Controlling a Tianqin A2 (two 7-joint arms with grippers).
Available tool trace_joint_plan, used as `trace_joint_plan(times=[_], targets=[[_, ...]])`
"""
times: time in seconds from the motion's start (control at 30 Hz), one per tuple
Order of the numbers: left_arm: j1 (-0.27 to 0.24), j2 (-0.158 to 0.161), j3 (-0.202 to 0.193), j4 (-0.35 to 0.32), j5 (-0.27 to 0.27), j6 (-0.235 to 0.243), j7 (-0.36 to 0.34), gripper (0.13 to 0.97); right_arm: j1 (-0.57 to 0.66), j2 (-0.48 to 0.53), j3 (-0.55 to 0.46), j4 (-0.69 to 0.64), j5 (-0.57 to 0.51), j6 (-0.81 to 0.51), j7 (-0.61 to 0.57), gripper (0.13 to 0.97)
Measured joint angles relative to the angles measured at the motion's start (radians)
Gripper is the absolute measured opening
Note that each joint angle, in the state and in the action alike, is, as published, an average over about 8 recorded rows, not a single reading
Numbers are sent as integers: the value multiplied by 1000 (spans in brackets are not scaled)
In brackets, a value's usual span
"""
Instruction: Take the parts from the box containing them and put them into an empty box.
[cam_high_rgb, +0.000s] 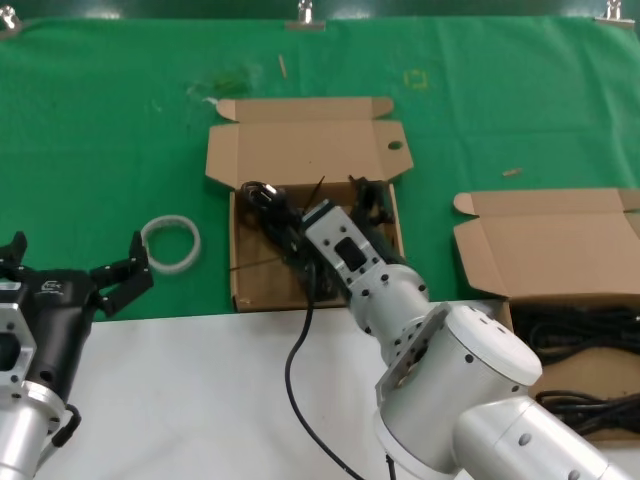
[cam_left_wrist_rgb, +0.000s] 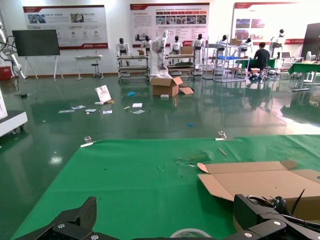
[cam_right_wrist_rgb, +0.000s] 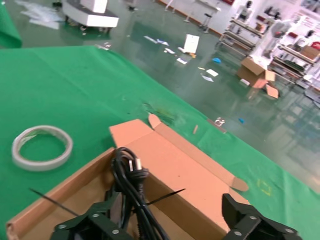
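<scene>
While the right claw (cam_high_rgb: 312, 232) reaches into the narrower carton at the centre of the counter, its jaws stand spread apart in the right wrist view, one on each side of a looped black power cord (cam_right_wrist_rgb: 131, 187) that lies on the carton floor beneath them. Nothing seems pinched between the jaws; I judge the bundle released, or just about to be, though whether a finger touches it cannot be told. This carton, the empty box (cam_high_rgb: 250, 290), has its lid folded back with a small round hole in one tab, and it is empty no more: black cords and plugs show around the claw in the head view.

Farther out on the robot's right, the box containing them (cam_high_rgb: 560, 250) stands open with its plain flap up, and dark cords (cam_high_rgb: 585, 335) are heaped inside it. So the job looks partly done: at least one bundle is across, several remain, and the right arm has more trips to make.

The left claw (cam_high_rgb: 75, 270) hangs with jaws open, gripping nothing, near the counter's front edge on the robot's left, close to a white plastic ring (cam_high_rgb: 170, 243) lying on the green counter (cam_high_rgb: 110, 130).
</scene>
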Motion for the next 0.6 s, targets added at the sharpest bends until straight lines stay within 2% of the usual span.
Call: trace_joint_plan(times=[0.4, 0.6], targets=[[0, 0, 0, 0, 0, 0, 0, 966, -75, 1, 101, 34, -128, -83, 166, 825], [0, 0, 0, 0, 0, 0, 0, 966, -119, 1, 161, 53, -203, -132, 265, 890]])
